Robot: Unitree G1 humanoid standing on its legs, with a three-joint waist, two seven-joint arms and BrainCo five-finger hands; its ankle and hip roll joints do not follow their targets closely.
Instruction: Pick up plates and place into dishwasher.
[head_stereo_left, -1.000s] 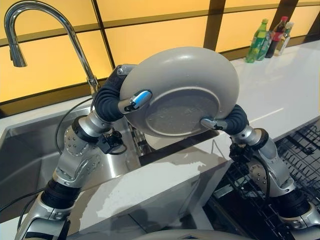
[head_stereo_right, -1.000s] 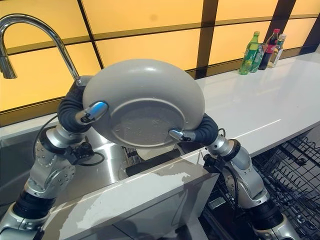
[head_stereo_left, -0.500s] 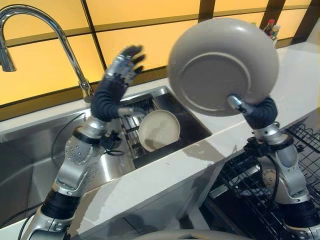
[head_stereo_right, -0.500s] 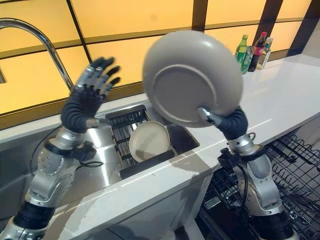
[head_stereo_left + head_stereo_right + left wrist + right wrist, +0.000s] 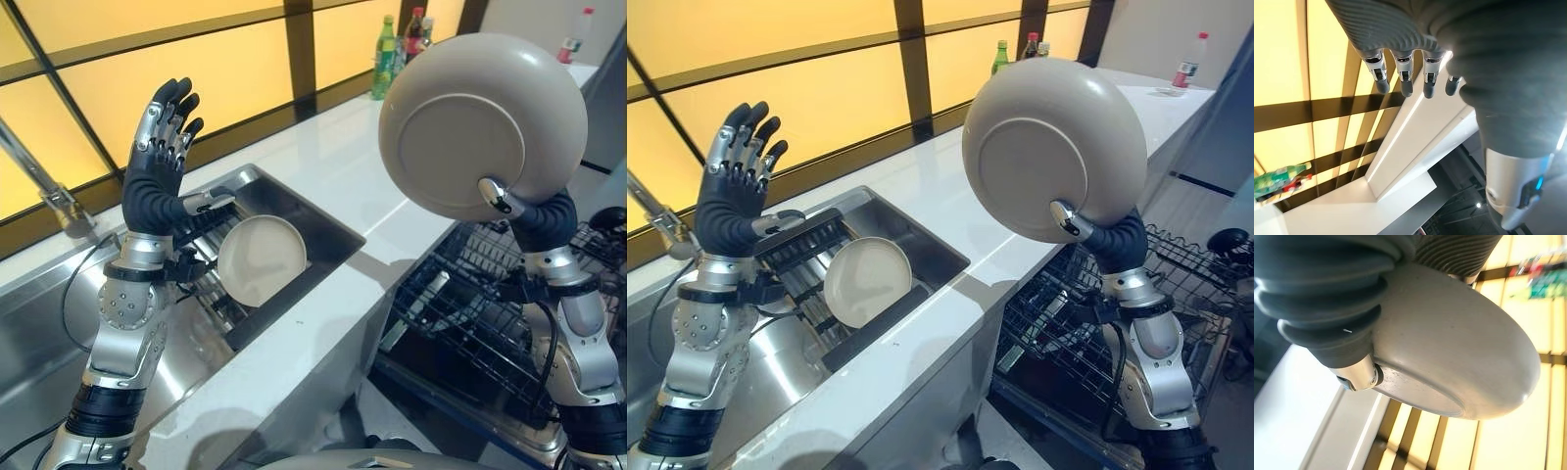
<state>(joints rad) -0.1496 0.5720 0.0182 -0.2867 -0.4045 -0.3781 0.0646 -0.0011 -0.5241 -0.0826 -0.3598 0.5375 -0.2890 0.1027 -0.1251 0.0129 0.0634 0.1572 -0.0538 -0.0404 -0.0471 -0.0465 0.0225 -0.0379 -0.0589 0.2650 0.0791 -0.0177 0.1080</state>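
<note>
Held plate (image 5: 484, 122): grey and round, raised high on edge above the open dishwasher rack, its underside turned toward my head camera.
Right hand (image 5: 502, 198): I read it as clamped on the held plate's lower rim; the thumb lies across the underside, and in the right wrist view it presses the rim (image 5: 1359, 374). The other fingers are behind the plate.
Left hand (image 5: 737, 166): I have it lifted over the sink, palm spread and fingers straight, holding nothing. Its wrist view shows the fingers (image 5: 1403, 78) in a straight row against the yellow panels.
Second plate (image 5: 261, 259): cream-coloured, leaning on edge in the sink's right basin against a dark slotted rack (image 5: 803, 253).
Sink (image 5: 323, 223): stainless steel, set into the white counter (image 5: 950, 284).
Dishwasher rack (image 5: 470, 313): black wire, pulled out below the counter edge, under the right arm.
Bottles (image 5: 402, 39): a small group, one green, at the far end of the counter.
Lone bottle (image 5: 1187, 67): red cap, standing well apart on the far right.
</note>
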